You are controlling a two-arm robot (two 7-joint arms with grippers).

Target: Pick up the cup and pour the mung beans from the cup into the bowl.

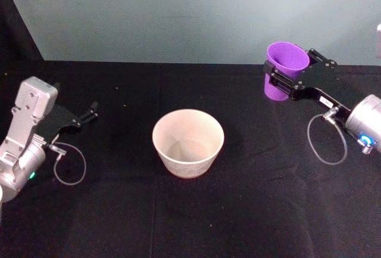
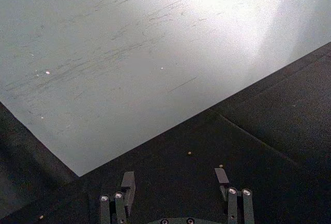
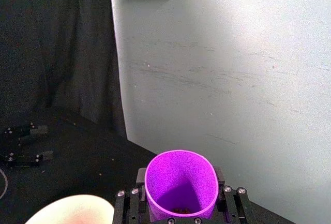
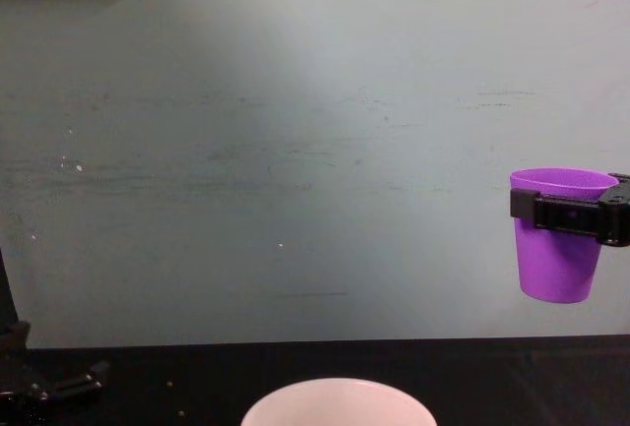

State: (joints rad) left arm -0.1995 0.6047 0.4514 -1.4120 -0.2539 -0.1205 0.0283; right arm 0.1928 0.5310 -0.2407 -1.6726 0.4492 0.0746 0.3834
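Observation:
My right gripper (image 1: 290,74) is shut on the purple cup (image 1: 284,69), holding it upright in the air above the table's back right, well clear of the surface (image 4: 558,239). Down inside the cup (image 3: 180,188) a few mung beans (image 3: 181,210) show at the bottom. The pale bowl (image 1: 187,142) stands at the table's middle, to the left of and nearer than the cup; its rim shows at the chest view's lower edge (image 4: 340,398) and in the right wrist view (image 3: 72,210). My left gripper (image 1: 90,114) rests open at the table's left side (image 2: 176,177).
A black cloth (image 1: 238,210) covers the table, with a pale wall (image 1: 178,14) behind. A few stray beans (image 2: 189,153) lie on the cloth by the left gripper. A dark curtain (image 3: 51,53) hangs at the far left.

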